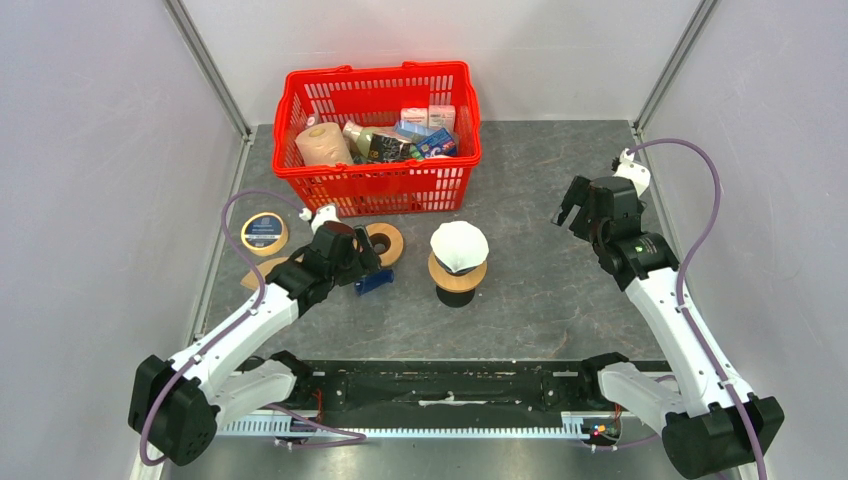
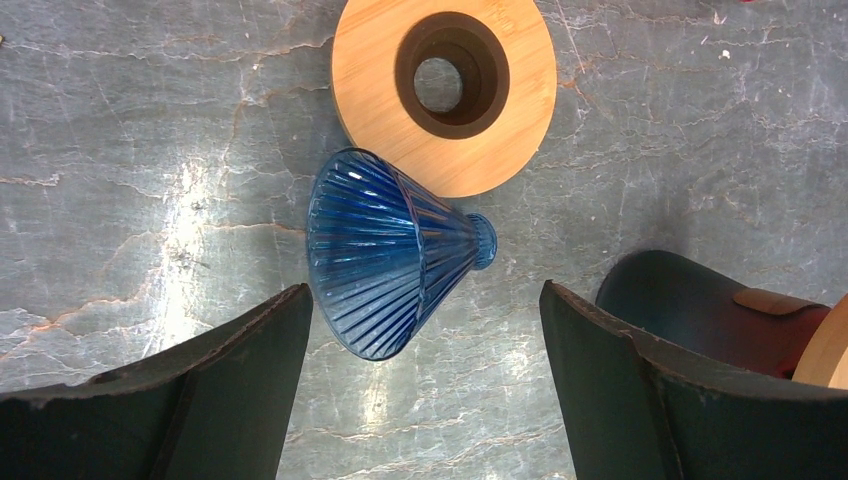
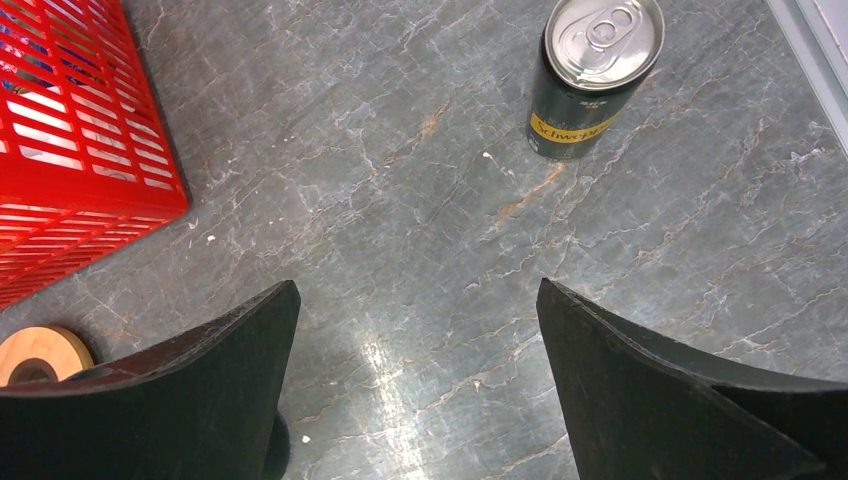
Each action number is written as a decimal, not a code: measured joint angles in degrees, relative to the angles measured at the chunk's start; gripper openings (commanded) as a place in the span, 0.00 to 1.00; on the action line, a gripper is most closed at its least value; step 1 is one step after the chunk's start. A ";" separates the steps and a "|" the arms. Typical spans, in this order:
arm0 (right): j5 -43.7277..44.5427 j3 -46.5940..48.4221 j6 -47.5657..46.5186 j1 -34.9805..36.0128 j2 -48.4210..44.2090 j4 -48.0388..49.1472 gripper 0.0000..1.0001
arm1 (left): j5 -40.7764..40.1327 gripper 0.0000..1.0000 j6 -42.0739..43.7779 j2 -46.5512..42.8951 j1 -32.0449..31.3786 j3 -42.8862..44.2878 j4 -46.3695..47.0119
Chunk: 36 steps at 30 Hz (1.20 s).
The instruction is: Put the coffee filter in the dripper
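Left end effector [image 2: 422, 290]: fingers spread wide, nothing held. It hangs over the table [image 1: 540, 290] directly above the blue ribbed glass cone [image 2: 385, 260], which lies on its side with its narrow tip just beside the loose tan wooden ring [image 2: 370, 90].

Right end effector [image 3: 418, 285]: also wide and empty, well apart from the work, with a dark drink can [image 3: 590, 90] standing ahead of it.

The thin white paper coffee filter [image 1: 459, 244] is opened into a cone and sits in the mouth of the short black dripper with the tan wooden collar [image 1: 458, 278]. It is at mid-table, in front of the red plastic basket [image 1: 375, 185]. From above, the filter rim stands well proud of the collar; I cannot tell how deep the tip has settled.

I judge the placement to be essentially made, so the risks lie in what I disturb:
- The dripper's black body shows at the right edge of my left wrist view, near my finger. A sideways swing that way could bump it and tip the filter out.
- The paper is light and tall — a brush from either arm passing overhead would lift or skew it.
- The blue cone lies on its curved side. If my fingers nudge it, it may roll into the ring or towards the dripper.
- If the filter is only perched, a jolt to the table could unseat it.
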 measured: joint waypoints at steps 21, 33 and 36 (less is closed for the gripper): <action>-0.02 -0.37 -0.02 0.00 1.01 1.36 0.97 | 3.58 0.90 0.70 17.38 14.91 4.26 10.73; 0.15 -0.37 -0.04 0.00 0.98 1.38 0.97 | 6.01 0.85 2.08 31.06 15.45 8.24 15.04; 0.24 -0.37 -0.04 0.00 0.98 1.38 0.97 | 6.49 0.84 2.03 32.39 15.41 8.26 15.13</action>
